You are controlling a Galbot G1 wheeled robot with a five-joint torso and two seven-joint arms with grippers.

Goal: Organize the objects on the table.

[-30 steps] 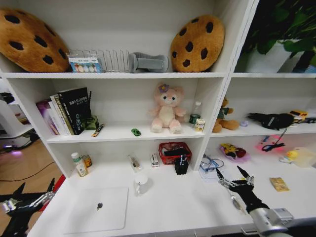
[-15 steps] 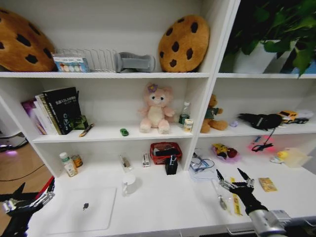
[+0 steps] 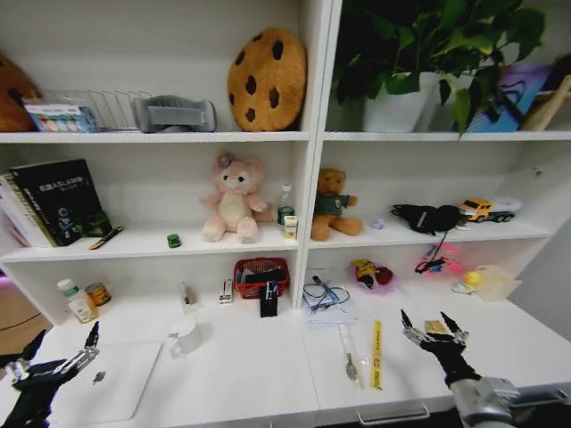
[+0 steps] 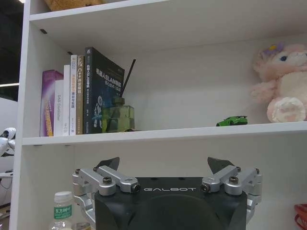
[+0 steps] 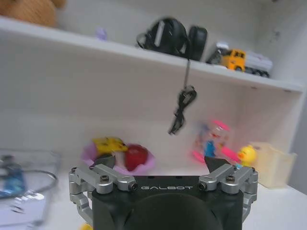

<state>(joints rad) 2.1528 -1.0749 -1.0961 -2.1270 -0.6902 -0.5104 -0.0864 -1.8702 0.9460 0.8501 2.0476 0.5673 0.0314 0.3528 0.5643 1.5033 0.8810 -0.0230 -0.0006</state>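
Observation:
A closed silver laptop (image 3: 125, 374) lies at the left end of the white table (image 3: 259, 379). My left gripper (image 3: 64, 343) hovers open over the laptop's left edge, holding nothing. My right gripper (image 3: 426, 321) is open and empty above the table's right part. On the middle shelf a tiny green toy car (image 3: 173, 240) stands left of the pink plush, and a dark pen (image 3: 105, 237) lies beside the books. The left wrist view has its open gripper (image 4: 164, 165) below the car (image 4: 232, 120). The right wrist view shows its gripper (image 5: 158, 165) open.
A white mug (image 3: 186, 337) stands right of the laptop. A yellow ruler (image 3: 376, 353) and a spoon-like tool (image 3: 348, 357) lie mid-table. A red basket (image 3: 260, 275), a black holder (image 3: 268, 300) and bottles (image 3: 78, 303) line the back. A drawer handle (image 3: 393, 415) shows below.
The whole picture has shifted left, so the camera has turned right. Both grippers stay open and empty; nothing on the table has moved.

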